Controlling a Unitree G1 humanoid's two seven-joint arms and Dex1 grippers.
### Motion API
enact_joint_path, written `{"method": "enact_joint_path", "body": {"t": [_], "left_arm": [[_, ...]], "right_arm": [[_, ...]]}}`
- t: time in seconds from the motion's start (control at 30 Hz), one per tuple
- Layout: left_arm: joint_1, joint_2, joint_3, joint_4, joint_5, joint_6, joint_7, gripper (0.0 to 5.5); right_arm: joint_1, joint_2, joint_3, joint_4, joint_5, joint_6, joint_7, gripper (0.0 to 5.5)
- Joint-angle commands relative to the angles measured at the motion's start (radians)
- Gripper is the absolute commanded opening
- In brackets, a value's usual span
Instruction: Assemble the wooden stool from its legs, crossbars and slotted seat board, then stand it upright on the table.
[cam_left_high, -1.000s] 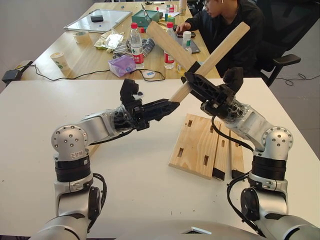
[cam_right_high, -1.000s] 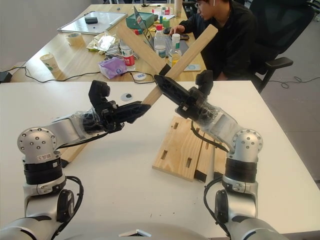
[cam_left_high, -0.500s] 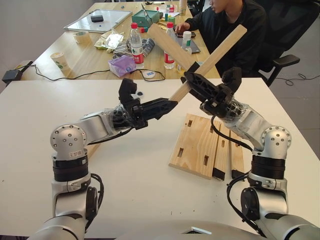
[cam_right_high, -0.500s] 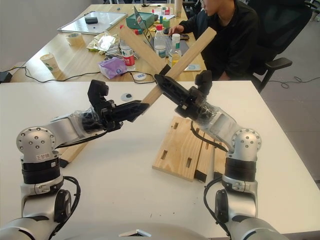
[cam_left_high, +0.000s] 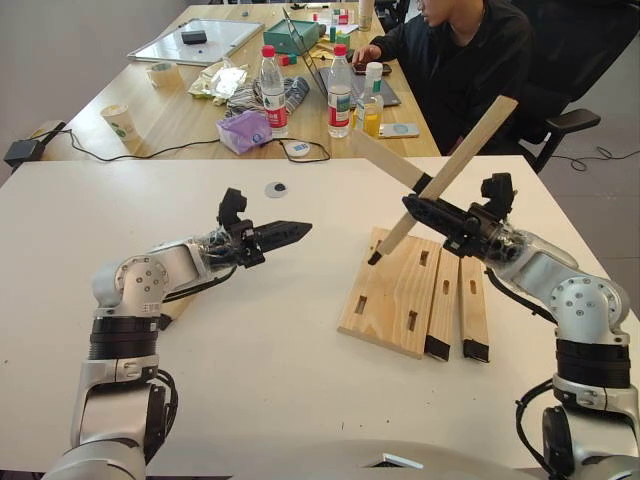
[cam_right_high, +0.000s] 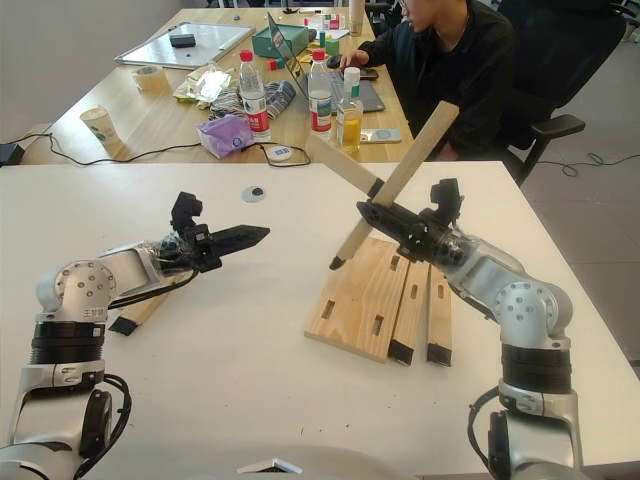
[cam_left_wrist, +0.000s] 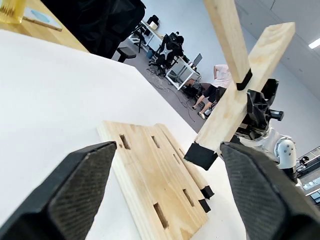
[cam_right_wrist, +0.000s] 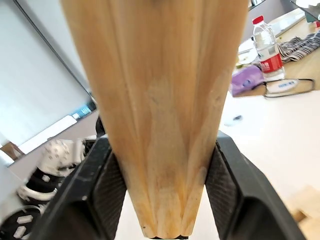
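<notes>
Left eye view: the left gripper (cam_left_high: 298, 228), fingers spread and empty, hovers well left of the slotted seat board (cam_left_high: 385, 300). The right gripper (cam_left_high: 420, 208) clamps the crossed legs (cam_left_high: 468, 150) (black-capped foot lowest), which slant down-left over the board's far-left corner; that arm is nearer.

Nothing is reading legibly: the bottles (cam_left_high: 271, 85) far beyond the seat board (cam_left_high: 395, 290) are showing labels, possibly printed, too small.
</notes>
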Motion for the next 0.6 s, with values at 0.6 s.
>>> {"method": "enact_joint_path", "body": {"t": [0.6], "left_arm": [[-0.02, 0.043, -0.046, 0.158, 0.174, -0.012, -0.163, 3.82]], "right_arm": [[0.343, -0.099, 0.052, -0.129, -0.317, -0.294, 0.226, 2.04]]}}
